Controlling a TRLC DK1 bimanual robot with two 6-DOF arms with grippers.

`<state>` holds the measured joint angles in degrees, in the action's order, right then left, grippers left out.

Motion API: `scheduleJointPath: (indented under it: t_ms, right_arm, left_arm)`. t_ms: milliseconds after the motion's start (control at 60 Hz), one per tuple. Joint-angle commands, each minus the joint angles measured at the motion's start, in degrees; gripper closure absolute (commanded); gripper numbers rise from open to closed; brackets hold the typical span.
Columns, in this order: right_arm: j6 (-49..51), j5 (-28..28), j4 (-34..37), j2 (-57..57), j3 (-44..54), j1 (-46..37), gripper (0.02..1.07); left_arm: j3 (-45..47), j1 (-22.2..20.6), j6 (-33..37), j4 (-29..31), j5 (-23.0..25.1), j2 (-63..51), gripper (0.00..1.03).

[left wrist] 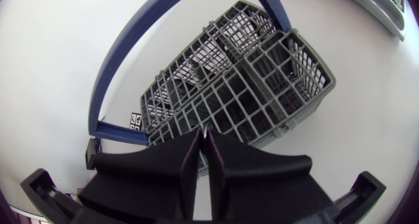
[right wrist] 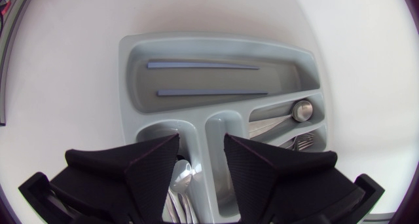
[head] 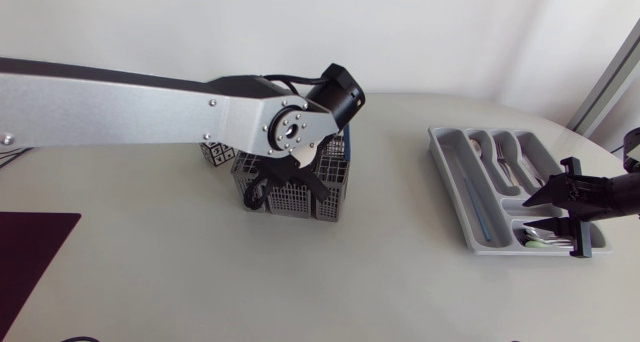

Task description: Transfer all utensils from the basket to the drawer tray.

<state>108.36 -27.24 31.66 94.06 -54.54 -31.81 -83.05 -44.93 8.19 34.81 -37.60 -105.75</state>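
Tabletop [head: 400,292] stretches wide between basket [head: 290,208] and tray [head: 447,162].

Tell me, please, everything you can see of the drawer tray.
The drawer tray is light grey and plastic-looking, with rounded raised walls dividing it into one long compartment and several narrower ones. It lies flat on the white table at my right side, slightly skewed. Two thin blue-grey sticks lie in the long compartment; metal cutlery lies in the others. My right hand is above one end, open; contact cannot be seen.
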Motion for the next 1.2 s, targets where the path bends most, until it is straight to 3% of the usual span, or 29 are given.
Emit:
scheduleJointPath:
  t_ms: [0, 250, 517, 883, 1183]
  right_arm:
    - [-1.3, -0.6, 0.2, -1.3, 1.1, 0.9, 0.55]
    - [-5.5, -3.3, 0.4, -4.5, 0.8, 2.3, 0.54]
    - [-16.0, -6.6, 1.8, -9.6, -0.2, 7.9, 0.43]
    - [-39.3, -9.7, 3.4, -16.3, 0.1, 27.7, 0.40]
    - [-61.1, -12.3, -2.7, -14.0, -2.5, 43.5, 0.40]
  left_arm:
    - [-0.8, 0.0, 1.2, 0.6, -0.7, 0.8, 1.00]
    - [-1.0, -0.1, 2.2, 0.5, -1.3, 3.9, 1.00]
    - [-0.3, 0.1, 2.7, -0.4, -1.3, 7.3, 1.00]
    - [1.3, 0.1, 4.1, -1.3, -1.2, 13.2, 1.00]
    - [3.9, -1.3, 6.7, -3.3, -0.5, 17.2, 1.00]
